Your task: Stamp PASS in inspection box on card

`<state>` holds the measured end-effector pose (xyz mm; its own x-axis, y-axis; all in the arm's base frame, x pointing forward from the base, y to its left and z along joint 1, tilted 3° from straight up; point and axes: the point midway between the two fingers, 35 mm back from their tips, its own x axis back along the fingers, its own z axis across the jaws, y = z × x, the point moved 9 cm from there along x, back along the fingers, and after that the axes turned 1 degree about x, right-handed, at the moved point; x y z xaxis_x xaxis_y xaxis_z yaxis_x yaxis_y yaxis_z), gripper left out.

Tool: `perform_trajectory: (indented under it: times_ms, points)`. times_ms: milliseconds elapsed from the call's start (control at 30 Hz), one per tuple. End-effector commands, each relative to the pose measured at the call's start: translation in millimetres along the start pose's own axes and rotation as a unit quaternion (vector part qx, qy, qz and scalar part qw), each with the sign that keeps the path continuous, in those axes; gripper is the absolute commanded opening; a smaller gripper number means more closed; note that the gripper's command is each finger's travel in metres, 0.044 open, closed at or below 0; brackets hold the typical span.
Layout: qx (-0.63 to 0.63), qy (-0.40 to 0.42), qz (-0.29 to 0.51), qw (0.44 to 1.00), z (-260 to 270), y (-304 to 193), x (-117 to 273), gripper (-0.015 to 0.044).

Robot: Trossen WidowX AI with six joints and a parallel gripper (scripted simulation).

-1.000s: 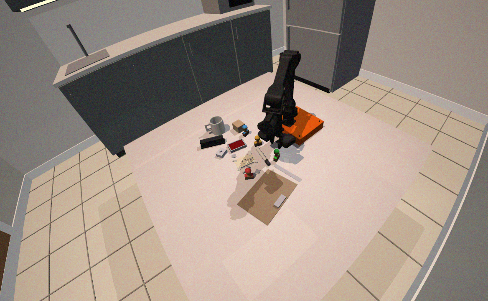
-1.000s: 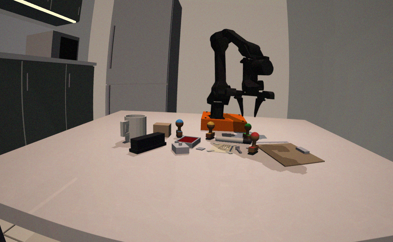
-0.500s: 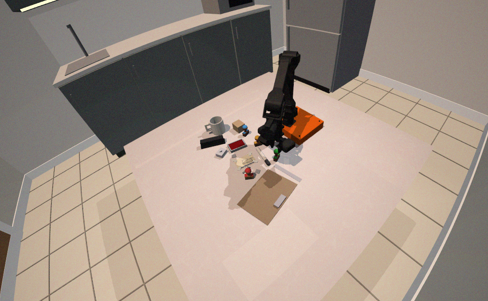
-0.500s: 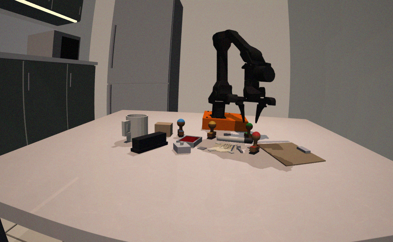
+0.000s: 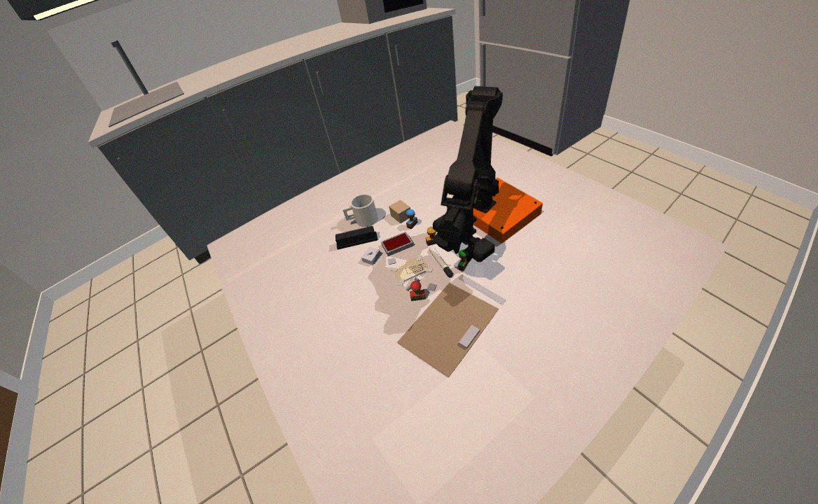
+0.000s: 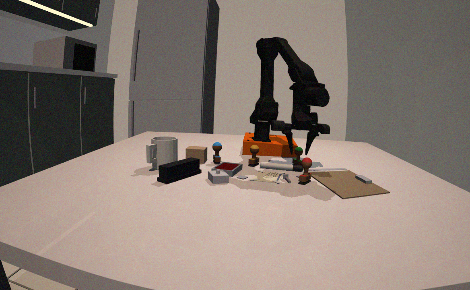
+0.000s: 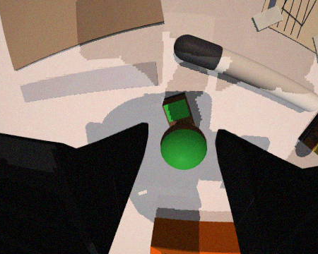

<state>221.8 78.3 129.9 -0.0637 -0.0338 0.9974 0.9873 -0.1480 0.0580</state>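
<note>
My gripper (image 6: 299,154) (image 7: 181,132) is open, pointing down above the green-knobbed stamp (image 5: 462,257) (image 6: 298,151) (image 7: 184,148). In the wrist view the green knob shows between the two fingertips, touching neither. The stamp stands upright on the bench. A red ink pad (image 5: 396,242) (image 6: 227,166) lies open in its grey case. The cream card (image 5: 413,269) (image 6: 269,176) with printed lines lies in front of the pad; its box is too small to make out. Stamps with red (image 5: 415,287) (image 6: 306,162), yellow (image 5: 431,232) (image 6: 254,148) and blue (image 5: 410,214) (image 6: 217,145) knobs stand around. No PASS lettering is readable.
A white marker (image 5: 440,261) (image 6: 279,166) (image 7: 265,75) lies beside the green stamp. A pale strip (image 5: 484,290) (image 7: 92,82) and brown board (image 5: 443,325) (image 6: 351,185) (image 7: 42,28) lie on its other side. A mug (image 5: 363,210) (image 6: 165,153), wooden block (image 5: 399,210) (image 6: 196,154) and black bar (image 5: 355,237) (image 6: 180,170) stand farther off.
</note>
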Motion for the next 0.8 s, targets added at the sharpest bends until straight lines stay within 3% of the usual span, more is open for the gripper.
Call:
perform_trajectory:
  times_ms: [0,467,567,767]
  points:
    - [-0.002,0.000,0.006,1.000,0,-1,-9,0.0218]
    - [-0.002,0.000,0.006,1.000,-1,-3,-21,0.0218]
    - [0.000,-0.001,0.002,1.000,-1,-2,-19,0.0140]
    - [0.000,-0.001,0.002,1.000,-1,-2,-19,0.0100]
